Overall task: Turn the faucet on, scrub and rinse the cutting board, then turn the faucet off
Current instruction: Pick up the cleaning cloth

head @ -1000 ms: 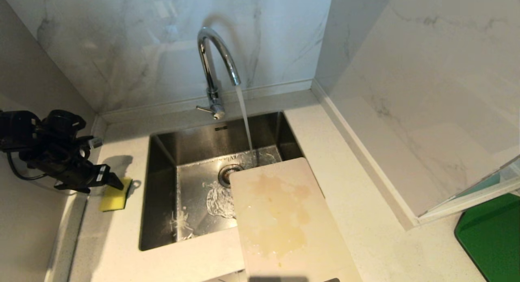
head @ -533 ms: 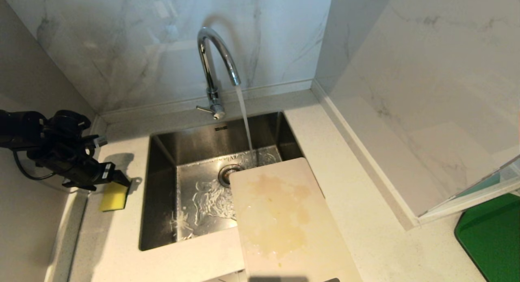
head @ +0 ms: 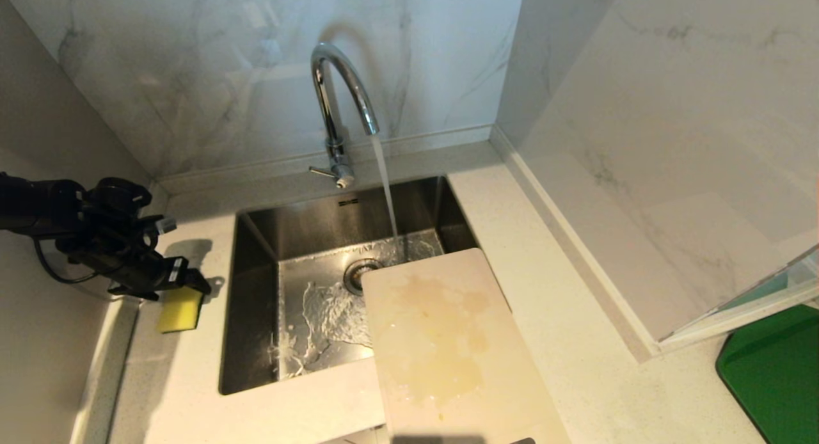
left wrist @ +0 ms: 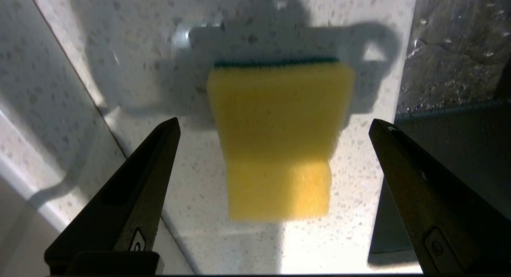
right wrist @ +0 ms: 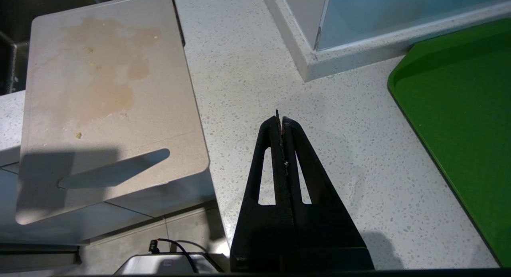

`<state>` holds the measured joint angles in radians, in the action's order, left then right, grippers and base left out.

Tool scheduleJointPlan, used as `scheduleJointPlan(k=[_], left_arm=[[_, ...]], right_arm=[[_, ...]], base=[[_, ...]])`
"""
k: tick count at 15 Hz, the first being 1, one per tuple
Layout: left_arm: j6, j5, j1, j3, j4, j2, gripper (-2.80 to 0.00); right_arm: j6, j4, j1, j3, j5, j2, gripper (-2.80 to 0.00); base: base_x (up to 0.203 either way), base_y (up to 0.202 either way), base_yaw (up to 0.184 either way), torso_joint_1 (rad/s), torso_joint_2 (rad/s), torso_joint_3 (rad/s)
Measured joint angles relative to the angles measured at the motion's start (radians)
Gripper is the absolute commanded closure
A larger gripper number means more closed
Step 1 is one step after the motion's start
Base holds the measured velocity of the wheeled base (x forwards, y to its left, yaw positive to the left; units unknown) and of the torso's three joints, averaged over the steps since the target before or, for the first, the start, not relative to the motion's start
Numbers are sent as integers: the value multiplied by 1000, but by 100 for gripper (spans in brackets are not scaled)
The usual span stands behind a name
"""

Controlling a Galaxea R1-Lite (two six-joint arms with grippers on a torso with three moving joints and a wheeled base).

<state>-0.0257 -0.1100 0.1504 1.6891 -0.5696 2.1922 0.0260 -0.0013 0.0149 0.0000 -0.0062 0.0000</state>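
Water runs from the chrome faucet (head: 333, 105) into the sink (head: 253, 303). The cream cutting board (head: 448, 348), stained yellowish-brown, lies over the sink's front right corner and the counter, and it also shows in the right wrist view (right wrist: 103, 93). A yellow sponge (head: 180, 309) lies on the counter left of the sink. My left gripper (head: 195, 284) hovers over the sponge's far end. It is open, its fingers spread wide on either side of the sponge (left wrist: 279, 141) without touching it. My right gripper (right wrist: 279, 118) is shut and empty, over the counter to the right of the board.
A green board (head: 774, 367) lies at the front right on the counter. Marble walls close in the back and right, and a wall runs close along the left. The faucet's lever (head: 320, 171) sticks out to the left at its base. The water stream (head: 386, 188) falls just behind the board.
My left gripper has moved to the right and down, from beside the sponge to over its far end. Water keeps running; the board and right arm are unmoved.
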Motion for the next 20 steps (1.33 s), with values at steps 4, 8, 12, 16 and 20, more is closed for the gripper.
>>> scheduleJointPlan(k=[4, 8, 12, 16, 20], left_arm=[[-3, 0, 0, 27, -1, 30, -280], [-7, 2, -4, 31, -1, 48, 0], [-14, 1, -7, 42, -2, 54, 0], [-13, -1, -8, 41, -3, 53, 0], [-13, -7, -19, 38, -7, 36, 0]], right_arm=[[0, 0, 0, 0, 0, 0, 0], [0, 0, 0, 0, 0, 0, 0], [0, 0, 0, 0, 0, 0, 0], [0, 0, 0, 0, 0, 0, 0], [0, 0, 0, 0, 0, 0, 0]], base=[[0, 0, 0, 0, 0, 0], [0, 0, 0, 0, 0, 0], [0, 0, 0, 0, 0, 0], [0, 0, 0, 0, 0, 0], [0, 0, 0, 0, 0, 0]])
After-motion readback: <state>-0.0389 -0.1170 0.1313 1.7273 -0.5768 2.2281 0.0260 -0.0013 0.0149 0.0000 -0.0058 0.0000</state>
